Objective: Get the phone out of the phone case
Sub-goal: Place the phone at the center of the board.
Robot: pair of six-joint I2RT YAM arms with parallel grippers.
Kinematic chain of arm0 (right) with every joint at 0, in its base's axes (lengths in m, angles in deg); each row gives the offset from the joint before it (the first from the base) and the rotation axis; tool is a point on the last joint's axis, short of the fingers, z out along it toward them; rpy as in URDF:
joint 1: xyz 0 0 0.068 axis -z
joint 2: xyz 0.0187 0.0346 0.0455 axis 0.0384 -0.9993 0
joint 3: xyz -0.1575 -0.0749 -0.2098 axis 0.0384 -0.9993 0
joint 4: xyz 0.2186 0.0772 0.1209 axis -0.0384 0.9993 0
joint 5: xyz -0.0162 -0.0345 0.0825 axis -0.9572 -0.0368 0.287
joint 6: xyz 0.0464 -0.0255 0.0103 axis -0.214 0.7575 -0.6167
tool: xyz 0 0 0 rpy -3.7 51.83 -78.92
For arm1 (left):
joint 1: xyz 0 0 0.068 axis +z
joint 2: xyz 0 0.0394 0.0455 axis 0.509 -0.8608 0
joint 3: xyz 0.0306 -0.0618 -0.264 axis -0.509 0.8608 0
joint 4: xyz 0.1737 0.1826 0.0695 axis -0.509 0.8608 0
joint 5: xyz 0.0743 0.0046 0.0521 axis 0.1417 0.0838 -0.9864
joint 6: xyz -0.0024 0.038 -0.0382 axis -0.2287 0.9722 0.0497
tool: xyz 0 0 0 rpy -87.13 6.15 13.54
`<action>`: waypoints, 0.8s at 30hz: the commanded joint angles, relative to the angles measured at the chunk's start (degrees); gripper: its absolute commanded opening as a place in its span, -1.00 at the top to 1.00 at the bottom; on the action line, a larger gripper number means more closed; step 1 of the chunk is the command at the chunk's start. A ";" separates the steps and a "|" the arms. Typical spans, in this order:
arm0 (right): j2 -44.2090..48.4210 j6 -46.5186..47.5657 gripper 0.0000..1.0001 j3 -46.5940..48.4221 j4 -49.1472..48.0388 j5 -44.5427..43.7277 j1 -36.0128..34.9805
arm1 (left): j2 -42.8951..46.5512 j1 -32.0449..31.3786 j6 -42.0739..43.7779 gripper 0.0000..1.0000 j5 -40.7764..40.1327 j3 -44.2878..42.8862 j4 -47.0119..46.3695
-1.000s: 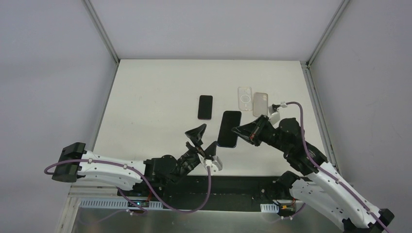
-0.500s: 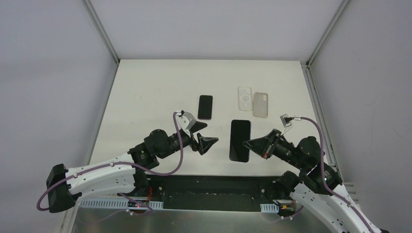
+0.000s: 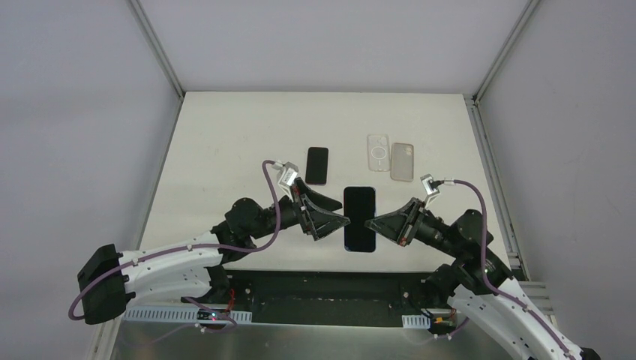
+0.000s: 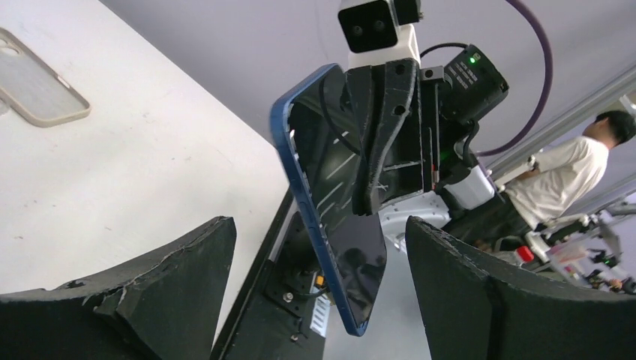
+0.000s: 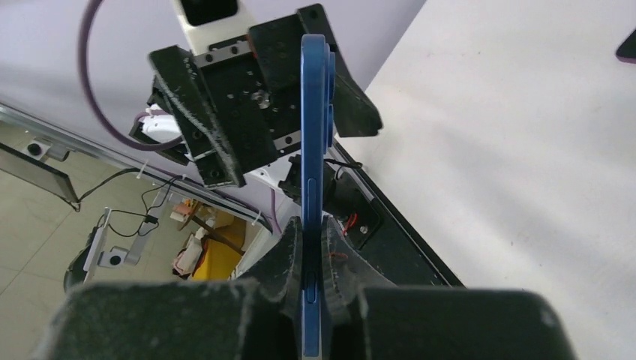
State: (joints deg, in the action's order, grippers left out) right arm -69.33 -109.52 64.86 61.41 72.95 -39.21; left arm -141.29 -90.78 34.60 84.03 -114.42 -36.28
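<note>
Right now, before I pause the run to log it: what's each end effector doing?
Left end effector: open, holding nothing.
Right end effector: shut on the blue-edged phone, gripping its edge.

The right pincer (image 3: pixel 377 223) grips the phone (image 3: pixel 359 218) up in the air, over the near middle of the bench (image 3: pixel 225 142). The left pincer (image 3: pixel 335 220) is spread wide right beside it. From the left wrist, the phone sits in the gap between the fingers (image 4: pixel 172 262), with room on both sides. Farther back lie a dark phone (image 3: pixel 317 165), a clear case (image 3: pixel 378 152) and a tan case (image 3: pixel 403 161), so the way there is tight. The left side of the bench is open. Walls (image 3: pixel 75 112) close in the left and right.
</note>
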 commanded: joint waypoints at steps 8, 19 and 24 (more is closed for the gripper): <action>0.01 -3.23 1.00 -1.27 -14.38 2.41 -0.23 | -1.90 1.12 -7.24 -0.64 3.02 0.82 -10.07; 2.06 -4.94 1.00 -3.72 -16.98 -1.74 -0.29 | -5.87 1.08 -9.72 -0.17 7.55 -0.65 -11.68; 2.71 -5.11 1.00 -4.43 -17.40 -3.95 -0.33 | -6.96 1.03 -11.22 -0.02 8.52 -0.75 -13.40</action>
State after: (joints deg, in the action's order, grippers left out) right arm -68.02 -113.41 59.90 51.27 71.68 -39.27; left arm -148.17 -90.12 25.09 89.96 -113.15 -44.22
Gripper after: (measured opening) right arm 0.055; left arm 0.520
